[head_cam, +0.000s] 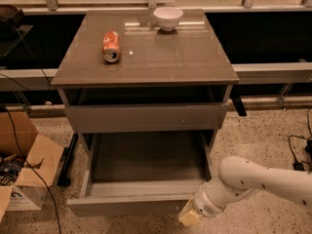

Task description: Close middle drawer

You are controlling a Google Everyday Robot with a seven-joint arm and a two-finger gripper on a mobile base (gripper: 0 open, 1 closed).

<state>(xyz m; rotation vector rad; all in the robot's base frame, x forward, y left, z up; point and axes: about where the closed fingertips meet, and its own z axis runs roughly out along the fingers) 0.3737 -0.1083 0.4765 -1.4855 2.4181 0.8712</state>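
Observation:
The middle drawer point(127, 204) is pulled far out of the grey-brown cabinet point(146, 57), and its plain grey inner box point(146, 162) is open to view. Its flat front panel runs along the bottom of the camera view. My gripper point(190, 217), tan at the tip on a white arm point(253, 182), is low at the right end of that front panel, against or just in front of it. The taller drawer panel point(146, 117) above stands slightly out of the cabinet.
An orange can point(111, 46) lies on its side and a white bowl point(168, 18) stands on the cabinet top. An open cardboard box point(24, 172) sits on the floor to the left. Cables point(298, 152) lie on the floor to the right.

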